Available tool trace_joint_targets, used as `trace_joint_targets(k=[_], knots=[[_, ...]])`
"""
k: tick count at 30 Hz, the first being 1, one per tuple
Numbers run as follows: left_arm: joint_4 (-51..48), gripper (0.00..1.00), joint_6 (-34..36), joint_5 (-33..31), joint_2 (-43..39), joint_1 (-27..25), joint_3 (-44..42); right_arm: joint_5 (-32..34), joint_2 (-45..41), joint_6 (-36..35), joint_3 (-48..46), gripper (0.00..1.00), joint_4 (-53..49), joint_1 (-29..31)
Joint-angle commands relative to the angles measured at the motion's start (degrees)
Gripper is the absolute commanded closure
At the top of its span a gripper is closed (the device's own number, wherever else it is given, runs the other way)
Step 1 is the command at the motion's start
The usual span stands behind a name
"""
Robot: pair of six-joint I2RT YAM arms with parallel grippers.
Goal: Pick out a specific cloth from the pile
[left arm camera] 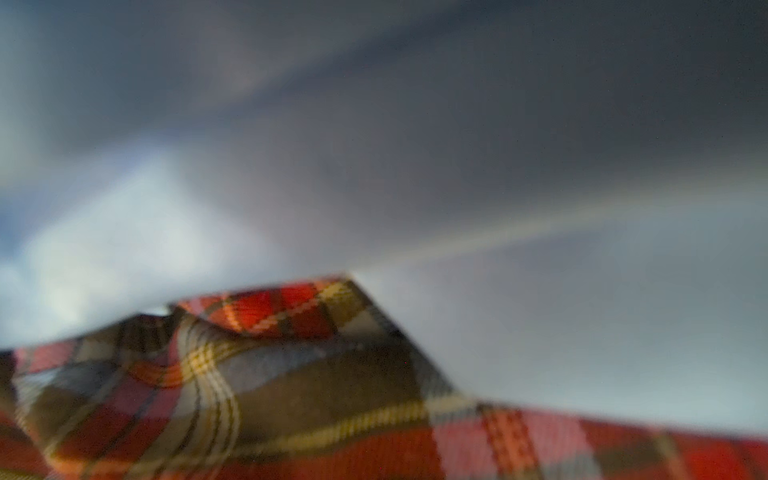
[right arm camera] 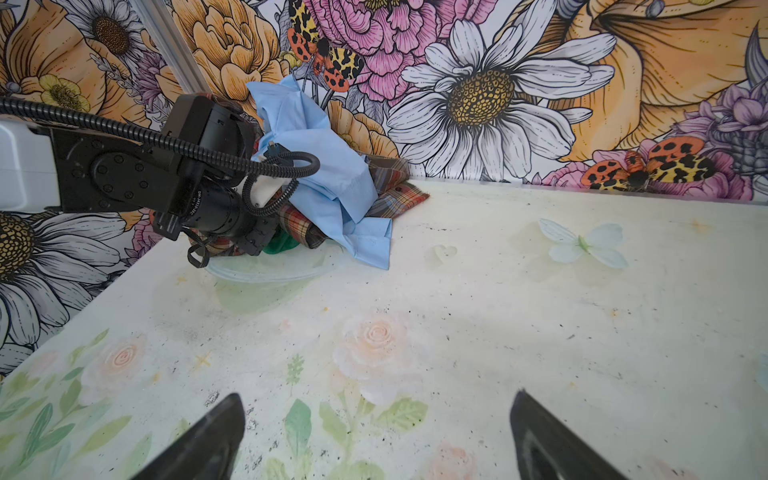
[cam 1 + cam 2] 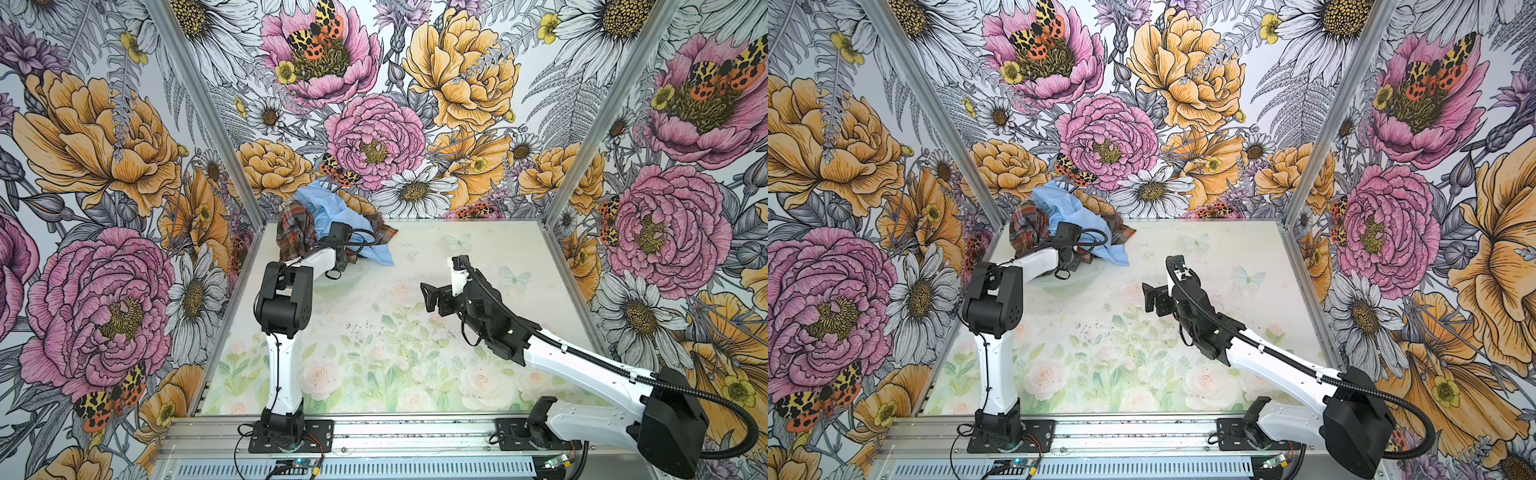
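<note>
Right wrist view: left pincer (image 2: 261,243) is nosed into the low front edge of the pile (image 2: 332,178), far left corner of the table (image 2: 498,311). Its tips are buried in fabric, so I can't tell how far apart the jaws stand or whether they grip anything. The cloth (image 2: 284,246) is a small green patch peeking out just beside that pincer's tip, under the plaid shirt (image 2: 300,222) and next to the blue cloth (image 2: 328,183); whether they touch is unclear. The pile's front hangs over a clear bowl (image 2: 270,272).

Left wrist view is filled with blurred fabric, only plaid in focus.

Right pincer (image 2: 380,444) is wide open and holds nothing. It hovers over bare table, mid-table in both top views, well apart from the pile.
</note>
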Motion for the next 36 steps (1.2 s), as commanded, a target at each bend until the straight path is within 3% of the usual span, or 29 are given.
trace_joint_targets(k=[1, 11, 20, 33, 36], knots=[[-0.59, 0.67, -0.48, -1.85, 0.65, -1.06, -0.03, 1.13, -1.56, 0.15, 1.01, 0.01, -0.30, 0.31], [2.85, 0.68, -1.40, -10.11, -0.08, -3.32, -2.44, 0.78, -0.69, 0.15, 1.36, 0.00, -0.29, 0.26], [2.66, 0.73, -0.35, -6.55, 1.13, -1.08, -0.29, 1.12, -0.82, 0.09, 0.94, 0.00, -0.28, 0.33], [2.50, 0.77, 2.42, -4.54, 3.11, -1.90, 1.43, 1.80, -1.71, 0.27, 0.32, 0.00, -0.63, 0.31], [1.33, 0.90, 1.77, -5.05, 3.86, -1.72, 2.50, 1.94, -2.16, 0.26, 0.05, 0.00, -0.75, 0.30]])
